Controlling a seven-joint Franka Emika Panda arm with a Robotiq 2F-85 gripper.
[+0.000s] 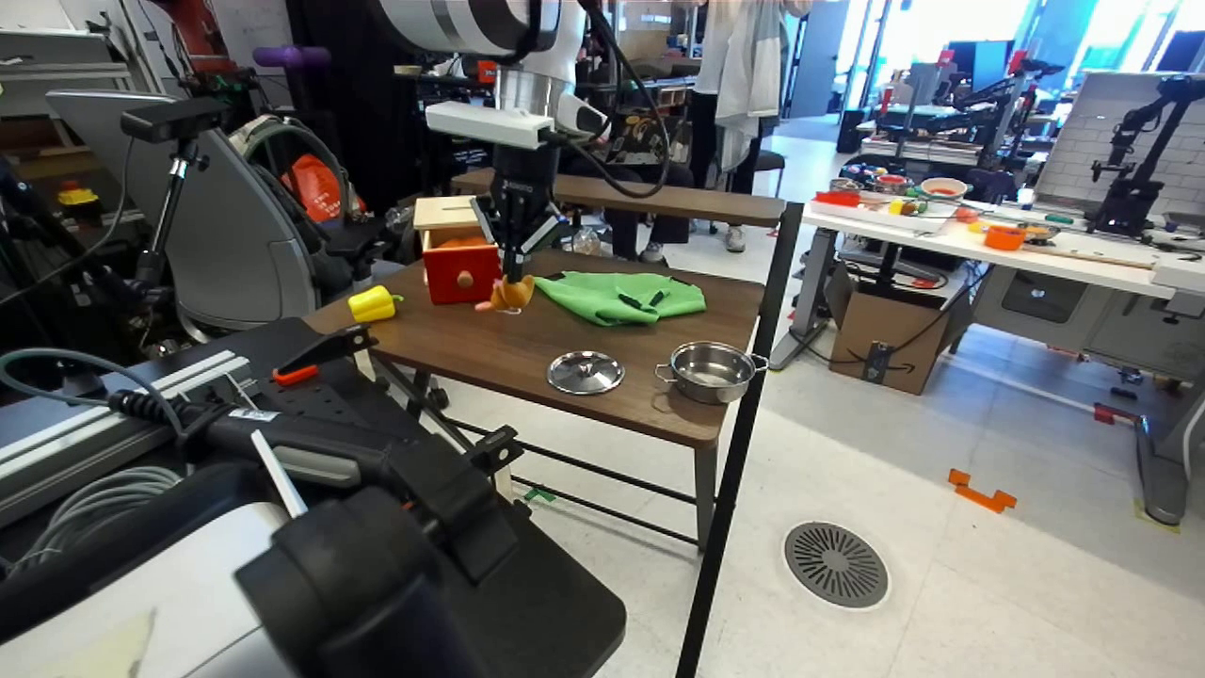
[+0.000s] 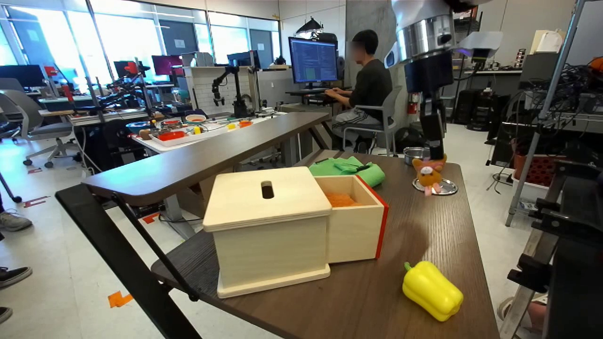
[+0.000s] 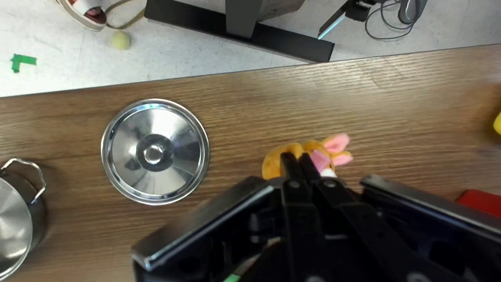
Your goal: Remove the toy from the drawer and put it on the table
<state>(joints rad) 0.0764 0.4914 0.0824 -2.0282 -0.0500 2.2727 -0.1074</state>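
Observation:
An orange plush toy with pink ears (image 1: 514,295) hangs from my gripper (image 1: 513,273), in front of the drawer. It also shows in an exterior view (image 2: 427,175) and in the wrist view (image 3: 272,162). The fingers (image 3: 299,158) are nearly together, pinched on its body, and hide part of it. The toy appears above the brown table (image 1: 452,339); its exact height is hard to tell. The drawer has a red front (image 1: 461,275) and a pale wooden cabinet (image 2: 273,249). It is pulled out, with an orange thing (image 2: 341,200) inside.
A yellow pepper (image 2: 432,291) lies near the drawer. A green cloth (image 1: 621,297) lies along the table's back part. A metal lid (image 3: 154,152) and a steel pot (image 1: 711,372) stand toward the far end. A raised wooden shelf (image 2: 212,146) runs along one side.

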